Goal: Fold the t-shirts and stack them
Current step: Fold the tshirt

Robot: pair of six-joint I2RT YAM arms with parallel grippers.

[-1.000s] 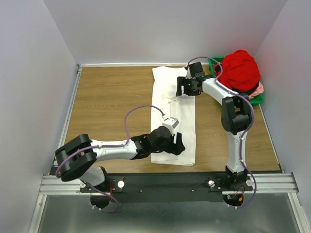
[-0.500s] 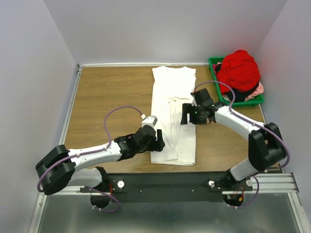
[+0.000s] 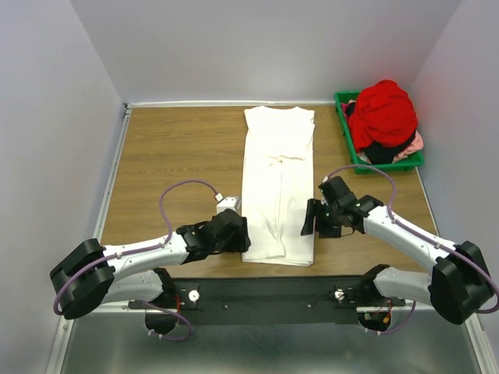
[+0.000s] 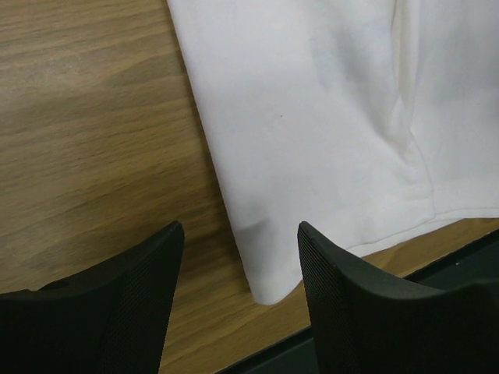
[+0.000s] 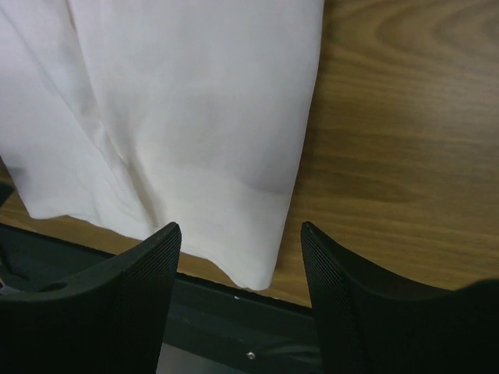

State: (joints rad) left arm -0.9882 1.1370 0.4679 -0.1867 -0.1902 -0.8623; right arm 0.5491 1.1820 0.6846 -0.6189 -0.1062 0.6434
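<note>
**At the near hem, both arms now flank the folded shirt**

From above, the white t-shirt [image 3: 278, 187] is seen laid as a long narrow strip down the middle of the tabletop [image 3: 179, 148], collar end far and hem near. A second ago the right fingers [image 3: 310, 220] were at the far end and the left fingers [image 3: 240, 234] over the near hem. Both have since been brought back to the near corners, one on each side. The lengthwise folds are judged finished, and a hem-to-collar fold seems to be in preparation. The red t-shirt [image 3: 383, 113] is heaped in the green bin [image 3: 390, 164] at the far right.

At the left wrist, what the overhead view hides is shown: the fingers are spread wide and empty, with the near left corner [image 4: 269, 292] lying between them below.

At the right wrist the same is found: fingers wide, nothing held, the near right corner [image 5: 253, 276] between them at the tabletop's edge.
</note>
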